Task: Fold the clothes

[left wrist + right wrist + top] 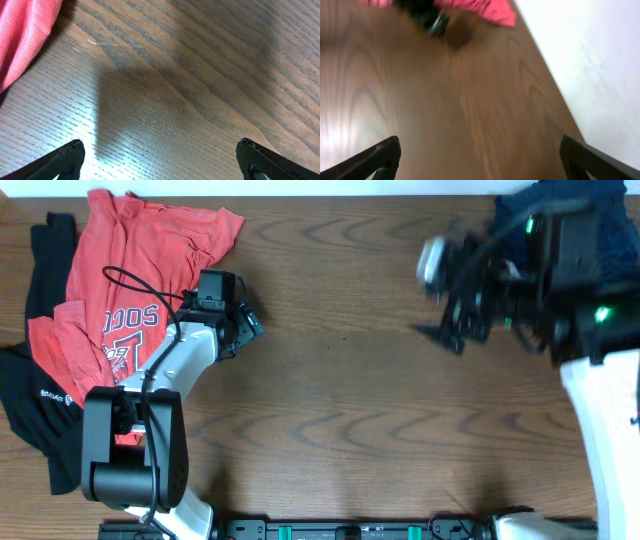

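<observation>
red t-shirt (150, 240) heaped upper left over black garment (25, 415); navy shorts (508, 218) upper right. left gripper (243, 326), right gripper (450, 330) wide open, empty. seems pre-grasp; next calls for pinching a hem.

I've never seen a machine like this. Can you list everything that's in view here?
red T-shirt: one, red with white lettering, crumpled at the table's left end.
black garment: one, black, along the left edge, partly under the shirt.
navy garment: one, dark blue, far right corner, partly hidden.
table: one, brown wood.
left arm: one, white and black, beside the shirt.
right arm: one, white and black, right side.
left tool: one, black, open over bare wood.
right tool: one, black, open over bare wood.
</observation>
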You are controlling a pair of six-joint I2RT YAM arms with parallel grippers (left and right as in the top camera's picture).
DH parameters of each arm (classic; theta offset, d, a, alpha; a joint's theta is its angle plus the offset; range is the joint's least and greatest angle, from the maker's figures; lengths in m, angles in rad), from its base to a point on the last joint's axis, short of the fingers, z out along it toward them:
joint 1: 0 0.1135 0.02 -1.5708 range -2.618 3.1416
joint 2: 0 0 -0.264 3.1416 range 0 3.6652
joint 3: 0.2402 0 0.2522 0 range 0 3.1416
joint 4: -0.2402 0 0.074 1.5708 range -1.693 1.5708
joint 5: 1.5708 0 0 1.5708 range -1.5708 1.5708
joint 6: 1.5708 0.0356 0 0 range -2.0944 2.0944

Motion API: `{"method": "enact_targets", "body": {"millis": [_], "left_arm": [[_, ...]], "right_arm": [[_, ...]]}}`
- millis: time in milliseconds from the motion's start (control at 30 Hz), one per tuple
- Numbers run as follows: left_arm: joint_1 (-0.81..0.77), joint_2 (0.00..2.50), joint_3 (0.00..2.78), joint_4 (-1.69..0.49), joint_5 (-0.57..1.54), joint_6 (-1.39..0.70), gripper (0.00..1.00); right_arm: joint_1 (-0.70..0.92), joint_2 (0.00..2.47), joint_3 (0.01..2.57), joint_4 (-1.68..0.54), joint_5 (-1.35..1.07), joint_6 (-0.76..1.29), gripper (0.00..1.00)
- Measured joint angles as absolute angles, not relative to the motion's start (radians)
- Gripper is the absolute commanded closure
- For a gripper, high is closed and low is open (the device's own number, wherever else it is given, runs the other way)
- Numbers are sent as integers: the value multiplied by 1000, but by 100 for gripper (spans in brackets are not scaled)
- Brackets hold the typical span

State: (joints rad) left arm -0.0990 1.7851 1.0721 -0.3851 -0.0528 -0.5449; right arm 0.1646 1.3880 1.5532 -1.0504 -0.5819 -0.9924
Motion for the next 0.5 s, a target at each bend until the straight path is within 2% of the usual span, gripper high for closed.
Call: {"method": "enact_targets", "body": {"millis": [167,500], "left_arm": [[-99,1785,1072,-385,-52,-545,2],[-99,1786,1072,-385,-52,-545,2]], "right_arm": [[159,1224,1206,-888,-595,-1109,1],[159,823,714,-431,-639,-1164,1]]}}
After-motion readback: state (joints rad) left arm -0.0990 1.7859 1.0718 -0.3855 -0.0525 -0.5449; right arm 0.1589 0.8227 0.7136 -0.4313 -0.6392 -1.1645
